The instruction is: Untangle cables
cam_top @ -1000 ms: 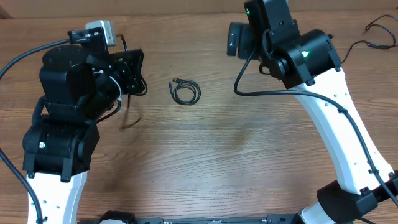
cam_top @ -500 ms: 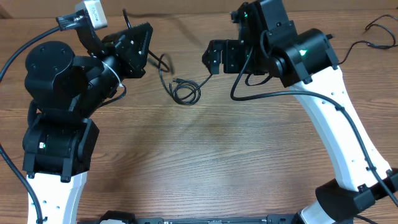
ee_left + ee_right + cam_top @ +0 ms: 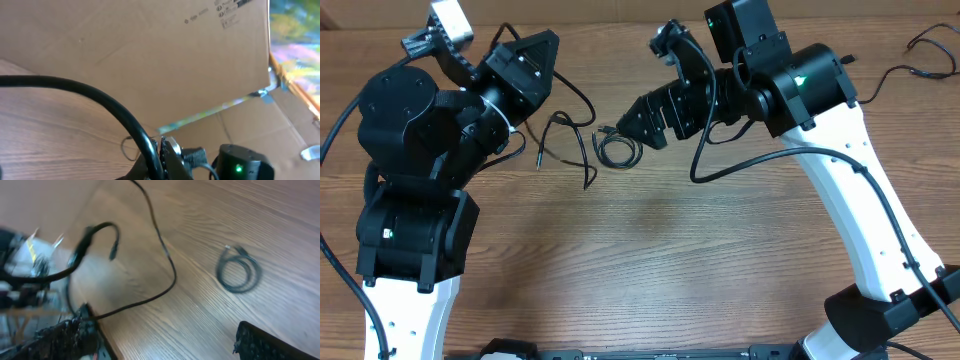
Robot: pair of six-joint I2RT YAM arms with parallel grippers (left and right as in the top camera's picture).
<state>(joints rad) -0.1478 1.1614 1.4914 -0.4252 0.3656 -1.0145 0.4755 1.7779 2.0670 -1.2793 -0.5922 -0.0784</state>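
Loose cable (image 3: 170, 262) dangles beside left gripper (image 3: 532, 60), whose jaws are shut. Right gripper (image 3: 640, 122), jaws wide, hovers beside coil (image 3: 617, 149). Box (image 3: 150, 60) far.

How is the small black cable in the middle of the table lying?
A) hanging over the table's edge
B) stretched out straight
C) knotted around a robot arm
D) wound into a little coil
D: the small cable lies flat on the table, wound into a round loop.
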